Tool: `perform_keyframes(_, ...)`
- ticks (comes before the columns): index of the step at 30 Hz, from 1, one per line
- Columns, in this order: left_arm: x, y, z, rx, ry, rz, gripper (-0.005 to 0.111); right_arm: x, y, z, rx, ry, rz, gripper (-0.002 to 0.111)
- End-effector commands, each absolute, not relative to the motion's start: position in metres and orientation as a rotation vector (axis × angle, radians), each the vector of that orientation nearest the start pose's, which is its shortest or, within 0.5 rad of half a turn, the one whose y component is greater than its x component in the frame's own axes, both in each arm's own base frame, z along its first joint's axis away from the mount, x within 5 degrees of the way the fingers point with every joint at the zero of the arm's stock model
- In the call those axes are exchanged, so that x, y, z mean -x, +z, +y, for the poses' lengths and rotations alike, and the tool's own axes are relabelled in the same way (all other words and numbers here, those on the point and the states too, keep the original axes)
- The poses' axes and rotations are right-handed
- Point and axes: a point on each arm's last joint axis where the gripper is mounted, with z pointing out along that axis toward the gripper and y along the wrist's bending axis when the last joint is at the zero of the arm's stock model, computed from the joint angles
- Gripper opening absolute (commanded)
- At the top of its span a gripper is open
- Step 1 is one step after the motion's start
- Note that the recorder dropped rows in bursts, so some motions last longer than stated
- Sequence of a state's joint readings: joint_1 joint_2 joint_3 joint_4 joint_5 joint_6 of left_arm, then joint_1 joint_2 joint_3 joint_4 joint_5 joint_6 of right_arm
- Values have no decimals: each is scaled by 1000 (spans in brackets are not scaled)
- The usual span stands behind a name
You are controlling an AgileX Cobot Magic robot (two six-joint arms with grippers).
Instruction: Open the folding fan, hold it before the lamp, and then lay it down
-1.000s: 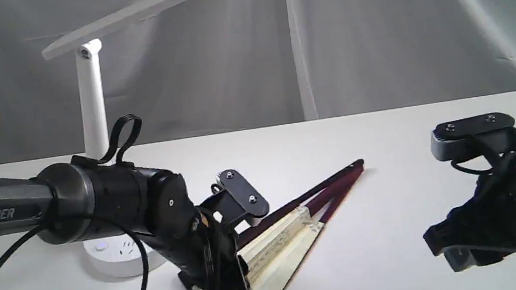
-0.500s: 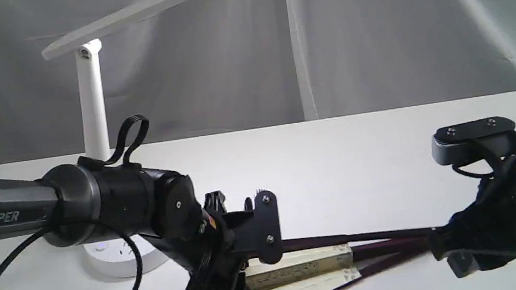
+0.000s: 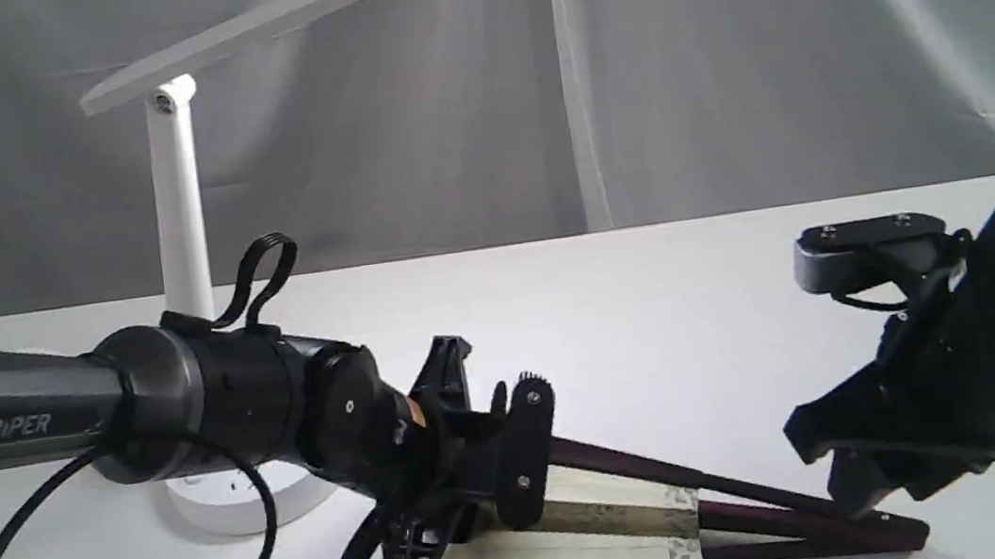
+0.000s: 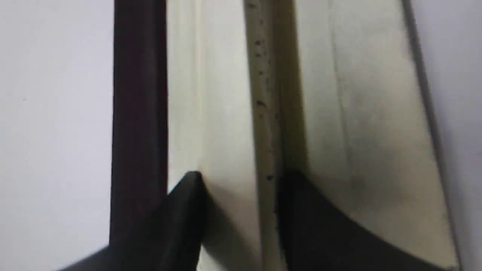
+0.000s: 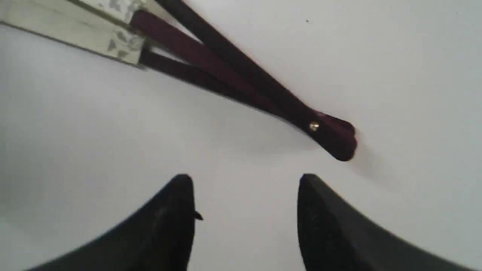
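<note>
The folding fan (image 3: 586, 534) lay low at the near side of the white table (image 3: 652, 298), opened only to a narrow wedge. Its cream leaf sat near the middle. Its dark maroon ribs (image 5: 211, 60) ran off to the right and met at the pivot, where a small brass rivet (image 5: 313, 126) showed. Whether the pivot end touched the table or hung just above it could not be told. One dark guard (image 3: 674, 481) stood higher than the rest, sloping down from the leaf end toward the pivot.

The left gripper (image 4: 235, 180) was at the leaf end, reaching in from the left. Its two black fingers (image 4: 184, 203) were clamped on a bundle of cream pleats (the wrist view was blurred, but the folds plainly filled the gap between them). A dark guard lay just outside one finger, not within the grip.

The right gripper (image 5: 246, 178) hung over the table at the near right, close to the pivot but clear of it. Its fingers were spread apart with only bare table between them.

The lamp (image 3: 177, 195) stood at the far left behind the left arm, well apart from the fan. Its white post was upright, its thin head bar (image 3: 267, 28) slanted up toward the right, and its round base (image 3: 194, 511) was partly hidden by the arm. Grey cloth (image 3: 717, 53) hung behind the table.
</note>
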State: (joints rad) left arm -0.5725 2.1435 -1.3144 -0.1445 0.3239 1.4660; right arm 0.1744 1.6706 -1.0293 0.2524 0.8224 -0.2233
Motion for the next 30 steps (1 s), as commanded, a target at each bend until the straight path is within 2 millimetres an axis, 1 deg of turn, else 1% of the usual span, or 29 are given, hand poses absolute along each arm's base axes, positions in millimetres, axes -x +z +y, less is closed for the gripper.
perform_keyframes(1, -361, 109, -238, 2980, -314, -2132, 31, -317, 202, 76, 415, 357, 2920, 44)
perform_keyframes(3, -361, 110, -238, 2935, -294, -2216, 31, -325, 201, 79, 418, 379, 2935, 44)
perform_keyframes(6, -362, 112, -238, 2901, -279, -2275, 31, -336, 201, 81, 427, 385, 2939, 44)
perform_keyframes(10, -362, 120, -239, 2906, -289, -2302, 31, -347, 208, 84, 439, 386, 2913, 44)
perform_keyframes(12, -362, 128, -239, 2918, -301, -2311, 31, -351, 212, 85, 445, 389, 2904, 44)
perform_keyframes(15, -360, 136, -239, 2891, -264, -2376, 38, -358, 216, 86, 458, 399, 2916, 44)
perform_keyframes(19, -359, 144, -241, 2819, -179, -2520, 47, -371, 211, 84, 442, 439, 2957, 44)
perform_keyframes(22, -359, 145, -242, 2772, -130, -2589, 47, -377, 210, 84, 422, 453, 2946, 44)
perform_keyframes(24, -358, 143, -241, 2758, -122, -2596, 47, -379, 209, 83, 439, 440, 2922, 44)
perform_keyframes(26, -358, 144, -241, 2697, -92, -2663, 47, -381, 209, 83, 450, 432, 2903, 44)
perform_keyframes(28, -358, 148, -241, 2528, -12, -2841, 47, -382, 207, 83, 454, 427, 2895, 45)
perform_keyframes(30, -357, 154, -241, 2340, 75, -3009, 47, -386, 201, 84, 466, 439, 2929, 50)
